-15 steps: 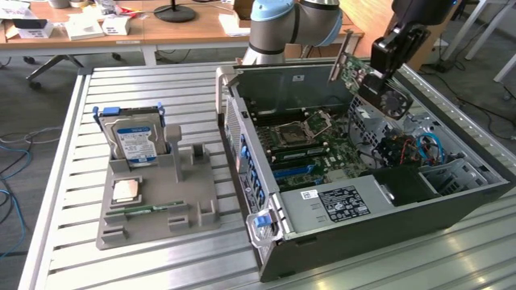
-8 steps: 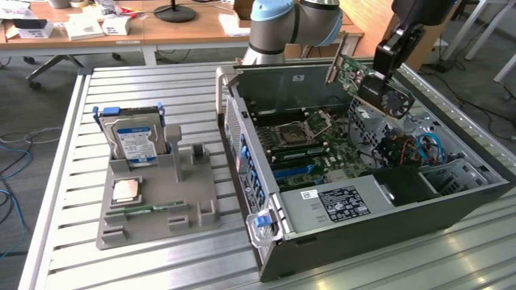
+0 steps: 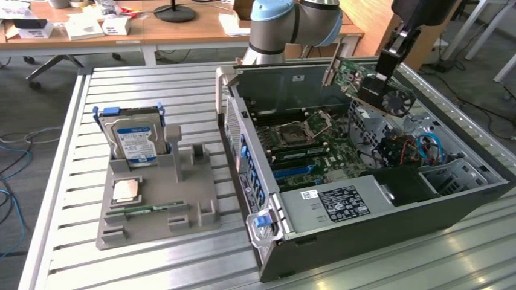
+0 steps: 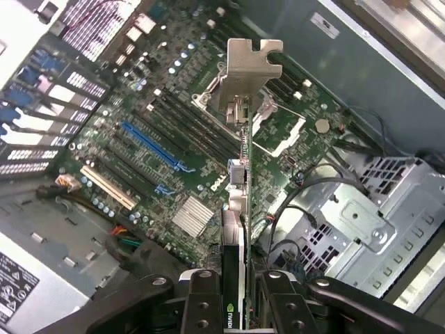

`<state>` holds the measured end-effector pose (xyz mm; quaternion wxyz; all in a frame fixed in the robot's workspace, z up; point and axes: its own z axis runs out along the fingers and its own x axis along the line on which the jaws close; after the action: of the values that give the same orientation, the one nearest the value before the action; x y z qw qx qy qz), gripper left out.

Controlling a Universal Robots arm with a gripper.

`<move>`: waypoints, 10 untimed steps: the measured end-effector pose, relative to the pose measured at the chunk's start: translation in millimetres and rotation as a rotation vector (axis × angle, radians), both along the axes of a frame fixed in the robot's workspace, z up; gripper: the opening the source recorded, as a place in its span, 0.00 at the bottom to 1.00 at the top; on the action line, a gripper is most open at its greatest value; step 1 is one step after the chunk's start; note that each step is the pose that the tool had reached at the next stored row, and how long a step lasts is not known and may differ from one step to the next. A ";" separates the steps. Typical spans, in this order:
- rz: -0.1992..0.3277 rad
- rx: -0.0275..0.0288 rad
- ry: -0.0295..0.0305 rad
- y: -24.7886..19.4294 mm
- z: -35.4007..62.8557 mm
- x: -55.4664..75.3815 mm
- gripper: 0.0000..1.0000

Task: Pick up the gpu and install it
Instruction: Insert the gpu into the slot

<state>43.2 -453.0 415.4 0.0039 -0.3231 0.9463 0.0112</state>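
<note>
The gpu point(image 3: 367, 83) is a flat card with a green board, a black cooler and a silver bracket point(image 3: 330, 72) at one end. It hangs tilted in the air over the open computer case point(image 3: 241, 130), above the motherboard point(image 3: 303, 142). My gripper point(image 3: 388, 59) is shut on its upper edge. In the wrist view the gpu point(image 4: 236, 209) shows edge-on between my fingers point(image 4: 201, 303), with its bracket point(image 4: 245, 66) pointing away. The gripper point(image 4: 236, 309) sits above the board, and the blue slot point(image 4: 156, 147) lies to one side of the card's line.
The case lies on its side on a slatted metal table point(image 3: 153, 266), with the power supply point(image 3: 339, 202) at its near end and a drive cage point(image 3: 451, 172) at the exterior view's right. A grey holder point(image 3: 153, 208) beside it carries a silver hard drive point(image 3: 133, 140), a processor point(image 3: 125, 190) and a memory stick point(image 3: 145, 209).
</note>
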 end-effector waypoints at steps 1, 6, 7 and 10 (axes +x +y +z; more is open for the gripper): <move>0.020 -0.0003 0.0000 0.0 -0.2 0.0 0.27; 0.109 -0.0011 0.0000 0.0 -1.2 0.0 0.27; 0.129 -0.0013 0.0001 0.0 -1.4 0.0 0.27; 0.183 -0.0019 0.0001 0.0 -1.9 0.0 0.27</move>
<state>43.2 -453.0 413.5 0.0025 -0.4080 0.9129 0.0106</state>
